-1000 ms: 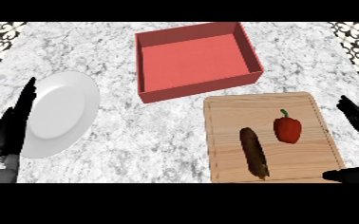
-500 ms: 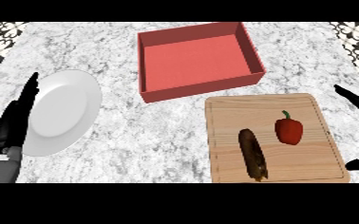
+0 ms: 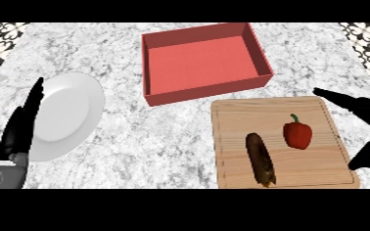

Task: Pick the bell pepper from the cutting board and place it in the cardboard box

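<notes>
A red bell pepper (image 3: pixel 297 134) with a green stem lies on the right half of the wooden cutting board (image 3: pixel 235 113). The reddish cardboard box (image 3: pixel 204 62) stands open behind the board, with nothing visible inside. My right hand (image 3: pixel 345 100) shows at the right edge, open, its fingers stretched over the board's far right corner and its thumb lower down near the board's right side, apart from the pepper. At the left edge my left hand (image 3: pixel 20 124) rests open, fingers up, beside the white plate.
A dark brown elongated food item (image 3: pixel 260 158) lies on the board to the left of the pepper. A white plate (image 3: pixel 66 114) sits on the marble counter (image 3: pixel 159 132) at the left.
My right hand has moved inward from the right edge, toward the board's far right corner. The view has shifted slightly. The pepper and left hand stay put.
</notes>
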Motion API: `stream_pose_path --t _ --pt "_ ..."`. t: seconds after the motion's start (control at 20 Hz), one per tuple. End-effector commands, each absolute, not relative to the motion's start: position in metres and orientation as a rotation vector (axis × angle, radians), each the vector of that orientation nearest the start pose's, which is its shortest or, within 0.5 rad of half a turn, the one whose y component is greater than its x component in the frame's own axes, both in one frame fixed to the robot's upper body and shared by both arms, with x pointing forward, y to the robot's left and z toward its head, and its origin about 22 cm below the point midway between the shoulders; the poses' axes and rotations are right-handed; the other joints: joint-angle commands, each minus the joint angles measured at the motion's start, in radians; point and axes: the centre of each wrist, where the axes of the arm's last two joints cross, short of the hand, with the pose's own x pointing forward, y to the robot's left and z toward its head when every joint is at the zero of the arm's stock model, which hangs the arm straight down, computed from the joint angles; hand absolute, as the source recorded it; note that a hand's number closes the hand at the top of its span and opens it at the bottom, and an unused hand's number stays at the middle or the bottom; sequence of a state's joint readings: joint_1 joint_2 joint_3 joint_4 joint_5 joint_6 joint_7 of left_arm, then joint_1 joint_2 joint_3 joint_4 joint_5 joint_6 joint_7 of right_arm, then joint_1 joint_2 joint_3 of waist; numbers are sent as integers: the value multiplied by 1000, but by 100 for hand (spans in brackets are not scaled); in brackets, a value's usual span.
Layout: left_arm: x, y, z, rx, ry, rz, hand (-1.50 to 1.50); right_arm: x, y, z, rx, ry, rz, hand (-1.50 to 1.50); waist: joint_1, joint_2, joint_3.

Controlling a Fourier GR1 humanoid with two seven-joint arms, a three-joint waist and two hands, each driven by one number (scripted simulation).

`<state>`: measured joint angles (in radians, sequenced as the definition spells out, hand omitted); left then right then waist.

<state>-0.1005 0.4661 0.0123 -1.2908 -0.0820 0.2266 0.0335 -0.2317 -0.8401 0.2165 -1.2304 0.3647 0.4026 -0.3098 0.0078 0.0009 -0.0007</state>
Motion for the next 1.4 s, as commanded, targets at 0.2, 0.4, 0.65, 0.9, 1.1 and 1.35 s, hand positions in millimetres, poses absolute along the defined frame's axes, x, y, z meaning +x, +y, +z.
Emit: stream_pose_path --t 0.2,0.4,0.65,0.9,1.1,1.35 --pt "262 352 14 640 -1360 -194 0 284 -370 57 -416 -1081 1375 -150 -9 -2 1" --pt "266 363 17 649 -1369 -219 0 306 -359 62 -393 -1091 1382 -150 -6 -1 1" --pt "260 361 29 639 -1374 -225 0 310 -384 47 -386 -1062 1386 -150 -1 0 1" --pt "262 338 16 648 -1369 -206 0 306 -347 50 -315 -1121 1386 -150 -5 -1 1" --pt "251 351 18 638 -1358 -213 0 300 -361 57 -288 -1158 1402 -150 -5 -2 1" --pt "260 366 23 645 -1347 -208 0 300 -337 70 -283 -1168 1411 -150 -7 -1 1"
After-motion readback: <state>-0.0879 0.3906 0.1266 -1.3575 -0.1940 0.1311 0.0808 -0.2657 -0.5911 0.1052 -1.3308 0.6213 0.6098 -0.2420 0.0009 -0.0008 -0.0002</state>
